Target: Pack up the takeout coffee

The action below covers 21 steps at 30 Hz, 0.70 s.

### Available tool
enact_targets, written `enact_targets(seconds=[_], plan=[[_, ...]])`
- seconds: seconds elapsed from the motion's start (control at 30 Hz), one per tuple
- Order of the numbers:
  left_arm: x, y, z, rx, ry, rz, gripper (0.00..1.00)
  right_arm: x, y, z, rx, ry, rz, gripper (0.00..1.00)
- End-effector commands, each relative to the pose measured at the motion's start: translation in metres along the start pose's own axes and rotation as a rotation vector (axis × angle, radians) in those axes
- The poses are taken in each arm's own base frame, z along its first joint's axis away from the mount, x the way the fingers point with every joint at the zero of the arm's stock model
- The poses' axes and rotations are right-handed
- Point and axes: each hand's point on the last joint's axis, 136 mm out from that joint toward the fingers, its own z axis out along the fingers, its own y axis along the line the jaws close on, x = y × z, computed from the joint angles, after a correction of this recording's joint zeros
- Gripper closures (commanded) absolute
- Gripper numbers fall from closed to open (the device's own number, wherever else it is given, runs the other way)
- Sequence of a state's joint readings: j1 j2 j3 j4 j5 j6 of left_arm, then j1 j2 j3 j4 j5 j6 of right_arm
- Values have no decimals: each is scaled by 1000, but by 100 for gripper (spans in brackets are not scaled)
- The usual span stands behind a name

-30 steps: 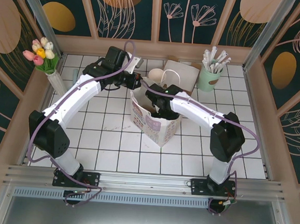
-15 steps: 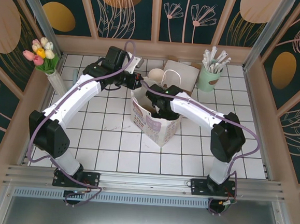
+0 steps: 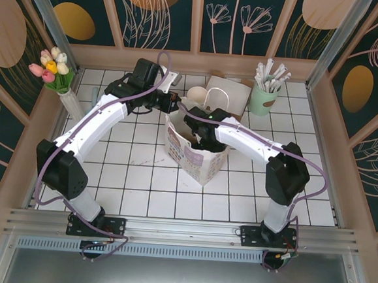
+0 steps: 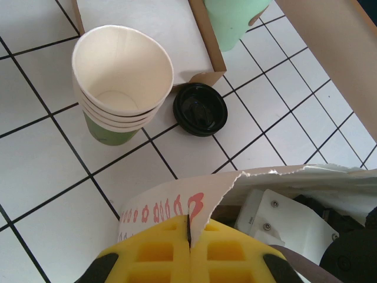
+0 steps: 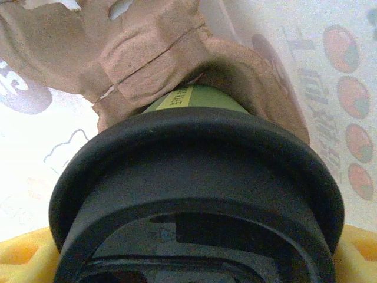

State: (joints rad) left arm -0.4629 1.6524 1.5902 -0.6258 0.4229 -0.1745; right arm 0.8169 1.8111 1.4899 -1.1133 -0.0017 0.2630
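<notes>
We saw the left gripper [image 4: 189,240] clamped tight on the torn rim of the white paper bag [image 4: 171,206]. The right gripper [image 3: 201,138] reached inside the bag, holding the takeout coffee [image 5: 194,177] by its sides, w/ black lid up, against brown cardboard [image 5: 147,53].

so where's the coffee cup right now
In the right wrist view the coffee cup is inside the paper bag mid-table, gripped by the right claw.
</notes>
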Motion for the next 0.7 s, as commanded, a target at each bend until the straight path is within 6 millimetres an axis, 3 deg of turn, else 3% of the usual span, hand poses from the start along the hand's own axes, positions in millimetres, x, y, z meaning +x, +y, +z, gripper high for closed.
enact_targets(seconds=[0.0, 0.2, 0.67], plan=[[-4, 1, 6, 21, -18, -5, 100, 15, 8, 24, -36, 91, -33, 46], [-6, -3, 8, 49, -18, -3, 100, 16, 10, 27, -46, 102, -29, 46], [-2, -4, 3, 48, -25, 5, 100, 39, -13, 62, 23, 198, 30, 46]])
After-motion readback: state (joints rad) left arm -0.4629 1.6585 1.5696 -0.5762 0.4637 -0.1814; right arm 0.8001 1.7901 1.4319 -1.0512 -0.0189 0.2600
